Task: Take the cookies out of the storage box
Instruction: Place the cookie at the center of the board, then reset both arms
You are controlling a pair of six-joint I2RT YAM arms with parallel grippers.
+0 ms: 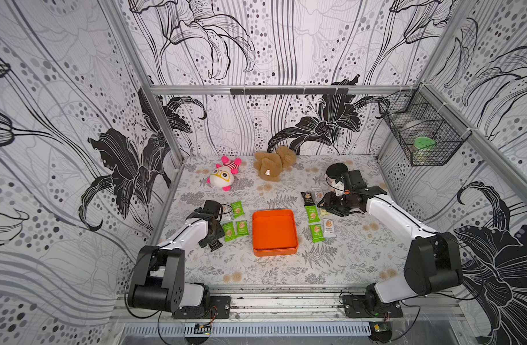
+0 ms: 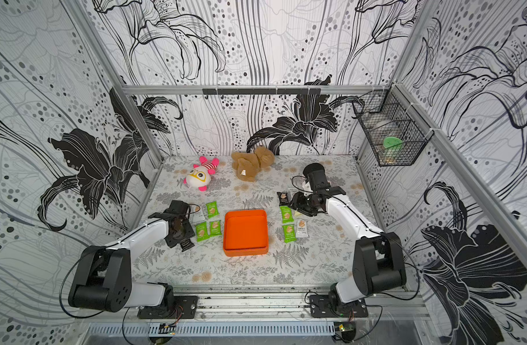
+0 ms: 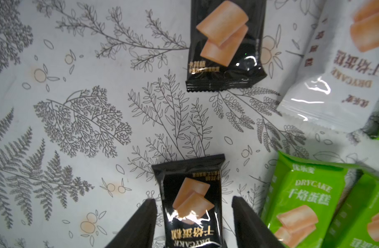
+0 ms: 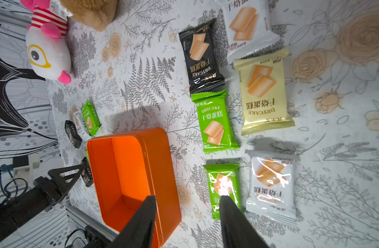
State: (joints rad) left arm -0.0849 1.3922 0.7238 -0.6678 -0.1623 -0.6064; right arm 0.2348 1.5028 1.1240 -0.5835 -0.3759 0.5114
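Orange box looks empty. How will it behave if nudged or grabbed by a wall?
The storage box looks rigid and holds nothing, so probably light: a nudge likely slides it over the tablecloth. Low and wide, so unlikely to tip. Glossy walls might slip.

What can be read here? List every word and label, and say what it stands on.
"DRYCAKE": green packet, cream packet, black packet, white packet.
"干焙蛋糕": the same four packets.
Smaller print on the packets: too small to read.
In both top views: packet print too blurred to read.
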